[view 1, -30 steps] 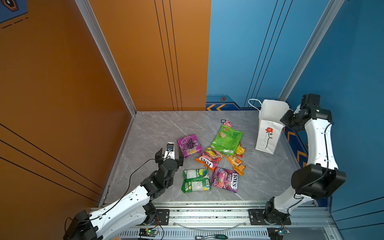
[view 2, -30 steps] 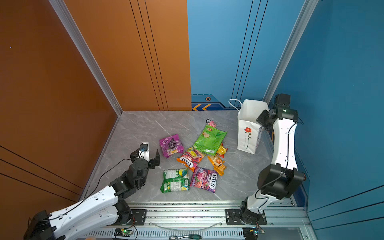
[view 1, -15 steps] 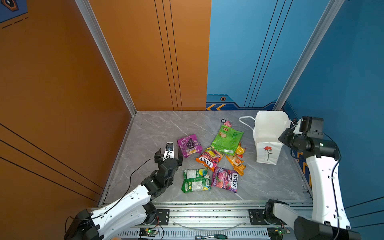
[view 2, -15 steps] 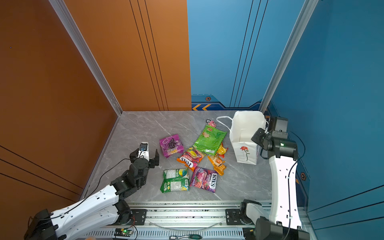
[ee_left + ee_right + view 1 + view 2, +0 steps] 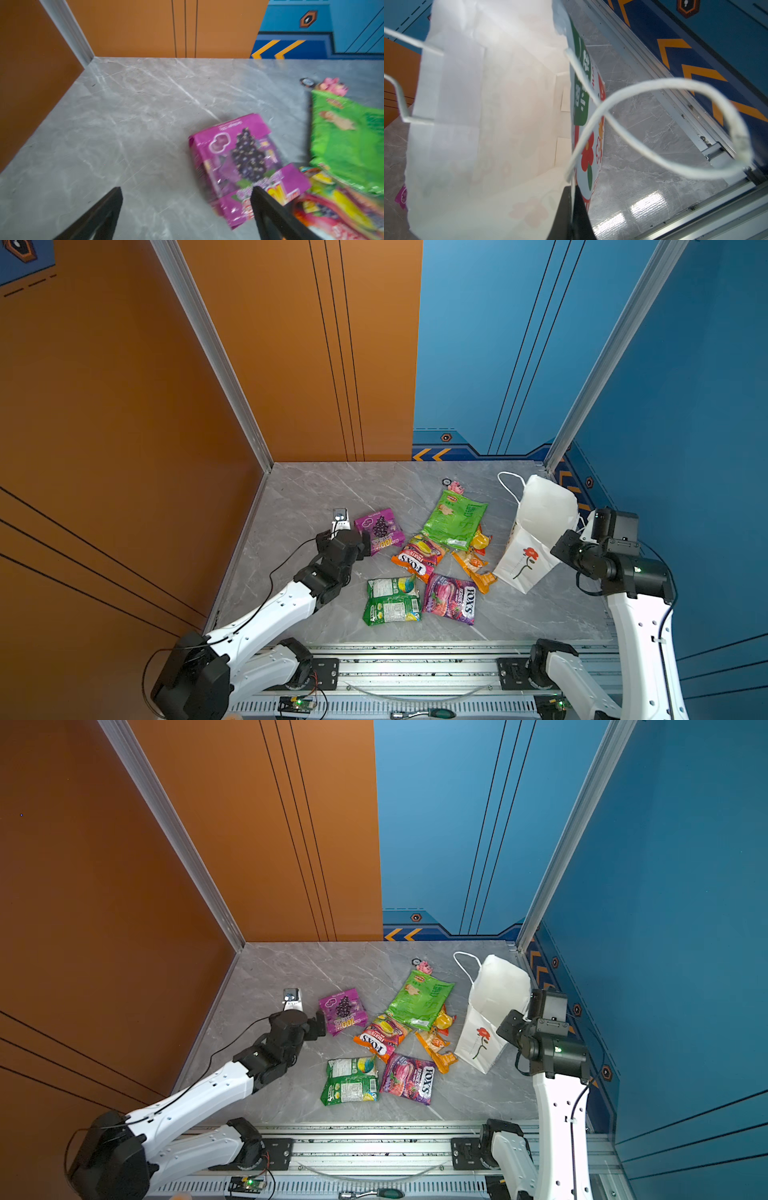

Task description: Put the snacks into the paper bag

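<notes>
- Glossy, crinkly snacks (image 5: 451, 601) lying flat across the grey marbled table (image 5: 316, 493), all outside the bag.
- Well above the table, left gripper (image 5: 187, 191) with jaws spread wide, gripping nothing, just beside the purple packet (image 5: 245, 162).
- Forearm reared upright, right gripper (image 5: 572, 209) pinched tight on the rim of the paper bag (image 5: 536, 531), tilted, base on the table.
- Bag mouth gaping: bare creased white paper inside, cord handles (image 5: 654, 87) looping loose.

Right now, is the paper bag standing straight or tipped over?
Tipped. The paper bag leans at a slant, its open mouth turned toward the right gripper, which pinches its rim.
</notes>
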### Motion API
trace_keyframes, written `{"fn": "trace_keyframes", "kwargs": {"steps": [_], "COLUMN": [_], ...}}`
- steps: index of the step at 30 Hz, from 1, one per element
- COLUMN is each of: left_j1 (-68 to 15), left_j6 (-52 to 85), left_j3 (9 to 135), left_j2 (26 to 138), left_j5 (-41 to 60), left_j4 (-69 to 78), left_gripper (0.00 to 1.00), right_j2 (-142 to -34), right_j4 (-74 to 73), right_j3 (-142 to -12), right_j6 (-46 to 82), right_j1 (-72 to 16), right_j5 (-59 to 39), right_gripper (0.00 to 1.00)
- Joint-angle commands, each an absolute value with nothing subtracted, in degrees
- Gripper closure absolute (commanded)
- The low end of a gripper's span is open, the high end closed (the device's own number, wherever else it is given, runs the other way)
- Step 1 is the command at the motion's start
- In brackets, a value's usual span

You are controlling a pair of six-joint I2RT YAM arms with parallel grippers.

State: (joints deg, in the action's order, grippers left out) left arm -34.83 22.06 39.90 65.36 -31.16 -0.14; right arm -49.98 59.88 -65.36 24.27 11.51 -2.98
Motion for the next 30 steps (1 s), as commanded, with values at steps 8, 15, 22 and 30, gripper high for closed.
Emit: {"fn": "trace_keyframes", "kwargs": {"steps": [8, 15, 22, 30], "left_j1": [-39.4, -44.2, -45.5, -47.6], "left_j6": [25.2, 21.4, 18.9, 16.6], "left_j3": [83.4, 110.1, 140.7, 152.2], "left_j2": [97.3, 121.5, 146.2, 156.9], "left_j5": [-11.8, -6.3, -0.9, 0.4], "left_j4": [-23.7, -27.7, -35.6, -31.8], "left_gripper": [0.01, 0.01, 0.01, 0.05], "right_j2": [-46.9, -45.1, -43.5, -43.1], "right_j4": [57.2, 55.6, 54.7, 53.9], "right_j3": [-63.5, -62.6, -61.2, -60.2], "right_j6": [25.3, 26.5, 27.4, 27.4], "right_j1": [11.1, 11.1, 11.3, 11.3], "right_j5": [-4.1, -4.3, -4.7, -5.3], "right_gripper": [1.0, 1.0, 1.0, 1.0]}}
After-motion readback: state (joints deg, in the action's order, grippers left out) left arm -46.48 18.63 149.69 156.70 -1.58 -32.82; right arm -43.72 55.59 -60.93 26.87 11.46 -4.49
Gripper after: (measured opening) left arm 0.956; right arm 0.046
